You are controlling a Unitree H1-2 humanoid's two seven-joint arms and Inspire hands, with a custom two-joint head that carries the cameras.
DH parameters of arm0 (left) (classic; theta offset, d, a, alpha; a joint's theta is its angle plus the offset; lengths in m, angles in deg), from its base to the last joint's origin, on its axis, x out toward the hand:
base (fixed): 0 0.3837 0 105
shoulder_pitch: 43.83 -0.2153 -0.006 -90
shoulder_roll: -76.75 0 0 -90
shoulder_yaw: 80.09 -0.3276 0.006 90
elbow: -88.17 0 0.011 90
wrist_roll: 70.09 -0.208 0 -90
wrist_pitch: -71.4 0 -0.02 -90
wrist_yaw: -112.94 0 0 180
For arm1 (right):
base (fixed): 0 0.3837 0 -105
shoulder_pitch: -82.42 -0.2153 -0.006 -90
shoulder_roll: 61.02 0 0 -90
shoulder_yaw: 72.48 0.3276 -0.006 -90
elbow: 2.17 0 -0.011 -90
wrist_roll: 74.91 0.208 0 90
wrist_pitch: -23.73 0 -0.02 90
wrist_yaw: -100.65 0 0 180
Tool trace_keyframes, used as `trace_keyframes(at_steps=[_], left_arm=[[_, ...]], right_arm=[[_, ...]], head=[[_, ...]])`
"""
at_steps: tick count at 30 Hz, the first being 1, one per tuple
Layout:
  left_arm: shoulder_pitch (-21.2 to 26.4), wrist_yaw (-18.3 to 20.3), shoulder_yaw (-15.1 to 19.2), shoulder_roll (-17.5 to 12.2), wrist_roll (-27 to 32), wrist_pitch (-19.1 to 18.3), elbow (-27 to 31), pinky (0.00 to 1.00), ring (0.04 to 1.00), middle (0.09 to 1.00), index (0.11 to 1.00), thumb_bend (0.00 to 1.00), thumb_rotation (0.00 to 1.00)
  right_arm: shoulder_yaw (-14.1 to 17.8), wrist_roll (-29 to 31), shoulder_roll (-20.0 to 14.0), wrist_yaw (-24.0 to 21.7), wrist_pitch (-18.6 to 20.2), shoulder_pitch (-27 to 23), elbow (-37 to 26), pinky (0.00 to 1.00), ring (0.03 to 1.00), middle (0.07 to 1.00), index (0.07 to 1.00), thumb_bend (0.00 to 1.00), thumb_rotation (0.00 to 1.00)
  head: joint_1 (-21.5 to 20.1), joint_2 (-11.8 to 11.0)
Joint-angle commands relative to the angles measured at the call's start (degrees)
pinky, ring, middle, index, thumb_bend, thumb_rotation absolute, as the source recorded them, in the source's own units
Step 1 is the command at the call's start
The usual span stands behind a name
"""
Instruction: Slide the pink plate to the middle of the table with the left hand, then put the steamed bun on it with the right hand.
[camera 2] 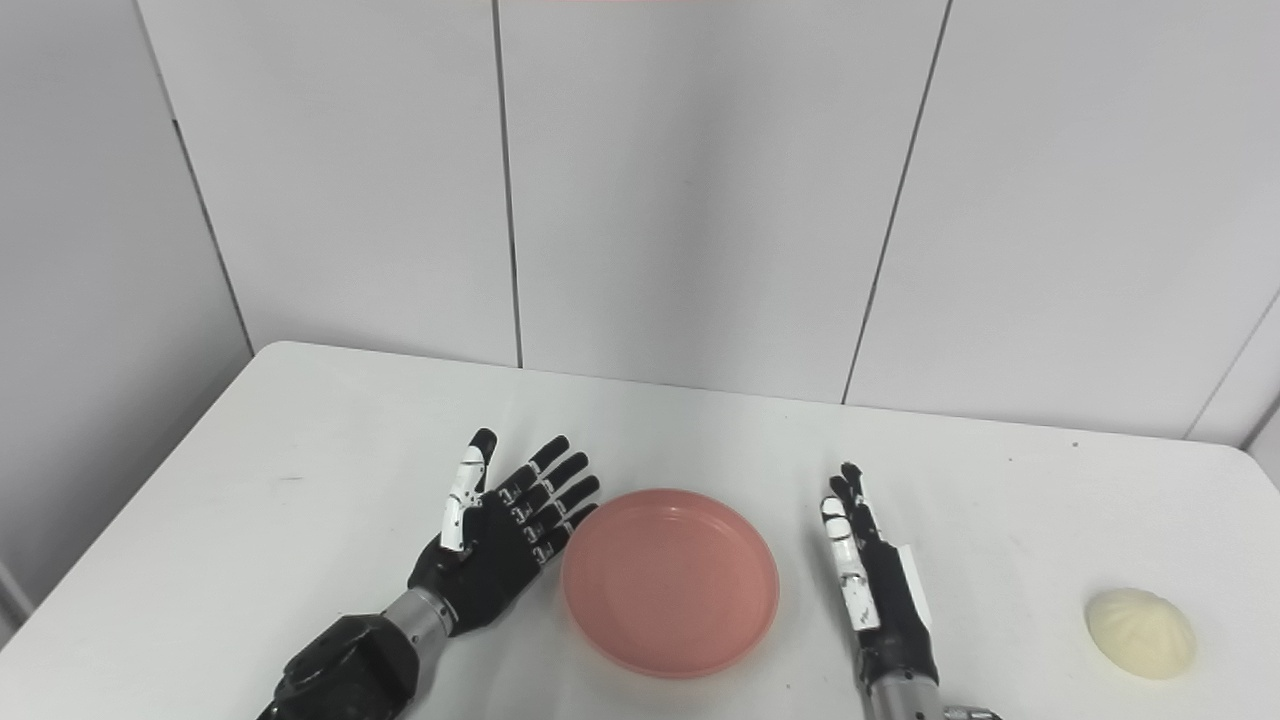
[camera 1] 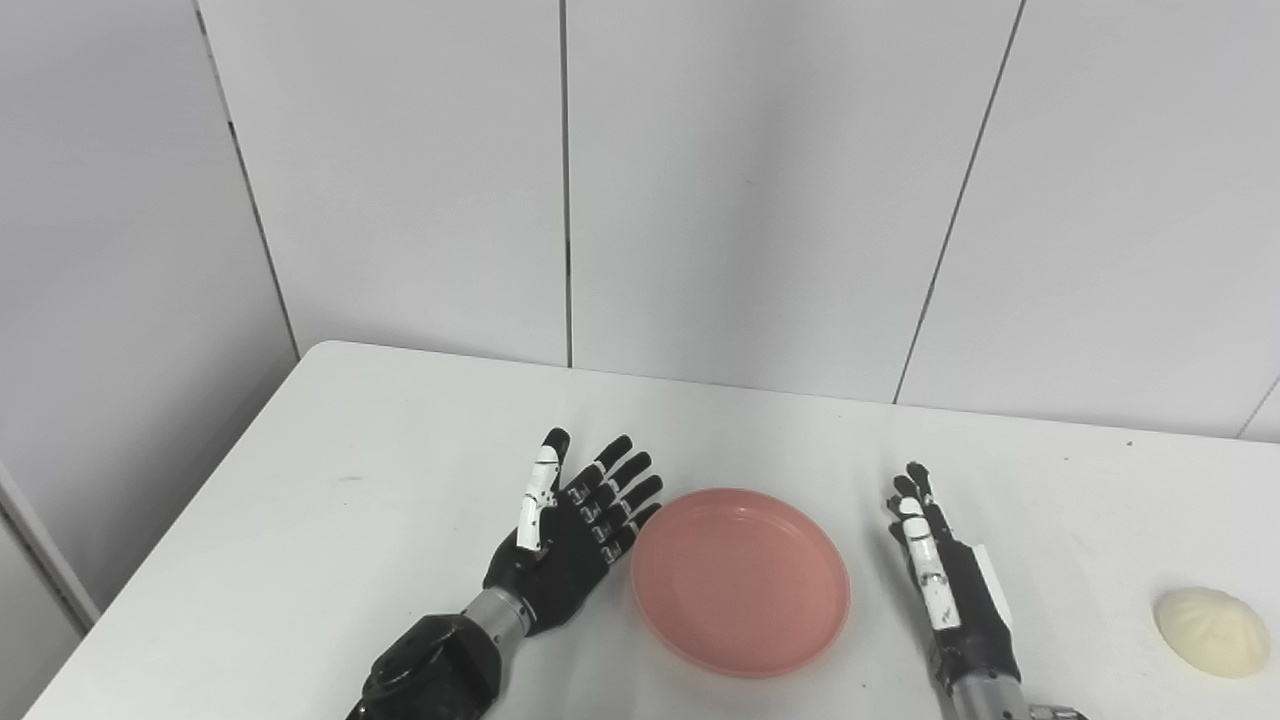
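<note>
A round pink plate (camera 1: 740, 580) lies flat on the white table (camera 1: 400, 450), near its front middle, empty. My left hand (camera 1: 575, 535) is open, palm facing right, fingers spread, with its fingertips (camera 1: 645, 512) at the plate's left rim. My right hand (camera 1: 945, 580) is open and empty, fingers straight and pointing away, standing edge-on just right of the plate. A pale cream steamed bun (camera 1: 1212, 631) sits on the table at the far right, well apart from my right hand. It also shows in the right eye view (camera 2: 1141, 632).
White wall panels stand behind the table's far edge. The table's left edge runs diagonally at the left, with a floor gap beyond it.
</note>
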Motion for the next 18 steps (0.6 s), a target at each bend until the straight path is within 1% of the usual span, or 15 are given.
trace_keyframes(at_steps=[1, 4, 7, 9, 11, 12, 13, 14, 15, 16, 17, 18], left_arm=[[-2.55, -1.18, -0.87, -0.05, -1.89, -3.14, -2.51, 1.00, 0.984, 0.996, 1.000, 0.62, 1.00], [-2.40, -1.27, -1.12, 0.10, -2.23, -2.97, -2.92, 1.00, 0.987, 0.998, 1.000, 0.62, 1.00], [-2.29, -1.31, -1.31, 0.57, -2.87, -1.32, -3.89, 1.00, 0.979, 0.993, 1.000, 0.62, 1.00], [-2.26, -1.83, -1.34, 1.12, -3.36, -0.27, -4.31, 1.00, 0.979, 0.990, 1.000, 0.62, 1.00], [-2.45, -2.90, -1.01, 1.97, -3.68, 0.41, -4.14, 1.00, 0.982, 0.992, 1.000, 0.63, 1.00], [-2.56, -3.55, -0.71, 2.45, -3.98, 0.73, -3.96, 1.00, 0.982, 0.992, 1.000, 0.63, 1.00], [-2.67, -4.21, -0.37, 2.82, -4.24, 0.89, -3.67, 1.00, 0.984, 0.995, 1.000, 0.63, 1.00], [-2.73, -4.71, -0.13, 3.04, -4.43, 0.99, -3.36, 1.00, 0.985, 0.997, 1.000, 0.62, 1.00], [-2.74, -5.03, 0.04, 3.16, -4.57, 1.11, -3.18, 1.00, 0.991, 0.999, 1.000, 0.62, 1.00], [-2.67, -5.13, 0.20, 3.12, -4.65, 1.20, -3.18, 1.00, 0.998, 1.000, 1.000, 0.62, 1.00], [-2.64, -5.29, 0.31, 3.10, -4.85, 1.09, -2.89, 1.00, 0.999, 1.000, 1.000, 0.61, 1.00], [-2.68, -5.51, 0.25, 2.99, -5.29, 0.94, -2.42, 1.00, 1.000, 1.000, 1.000, 0.61, 1.00]], right_arm=[[-1.04, 0.06, 1.15, -0.97, 2.49, 0.62, -0.04, 0.94, 0.951, 0.965, 0.989, 0.20, 1.00], [-0.78, 0.50, 0.98, -1.15, 2.15, 0.34, 0.60, 0.95, 0.954, 0.968, 0.991, 0.22, 1.00], [-0.51, -0.05, 0.72, -0.43, 0.58, 0.07, 1.51, 0.93, 0.944, 0.959, 0.983, 0.22, 1.00], [-0.16, 0.26, 0.43, -0.42, 0.34, -0.03, 1.43, 0.93, 0.942, 0.960, 0.982, 0.22, 1.00], [0.31, 0.60, -0.02, -0.38, -0.30, -0.10, 0.21, 0.94, 0.941, 0.961, 0.977, 0.24, 1.00], [0.66, 0.74, -0.44, -0.35, -1.89, -0.40, 0.02, 0.94, 0.941, 0.961, 0.977, 0.24, 1.00], [0.66, -0.14, -1.05, 0.00, -3.44, -0.71, -0.36, 0.94, 0.941, 0.959, 0.972, 0.25, 1.00], [0.60, -1.74, -1.70, 0.77, -4.22, -1.02, -1.39, 0.92, 0.933, 0.951, 0.966, 0.27, 1.00], [0.65, -2.91, -2.20, 1.36, -4.40, -1.26, -2.60, 0.90, 0.918, 0.938, 0.955, 0.25, 1.00], [0.46, -5.07, -3.11, 2.22, -5.43, -1.57, -3.46, 0.87, 0.904, 0.927, 0.944, 0.24, 1.00], [0.40, -7.09, -4.17, 2.98, -6.37, -1.98, -4.00, 0.86, 0.902, 0.925, 0.942, 0.24, 1.00], [0.33, -9.57, -5.60, 3.83, -7.84, -2.50, -4.00, 0.85, 0.905, 0.927, 0.939, 0.28, 1.00]], head=[[-0.18, 0.07], [-0.43, -0.16], [-0.77, -0.29], [-1.10, -0.54], [-1.45, -0.79], [-2.19, -1.04], [-2.37, -1.06], [-3.48, -1.17], [-4.39, -1.18], [-4.95, -1.11], [-5.61, -0.83], [-5.67, -0.75]])
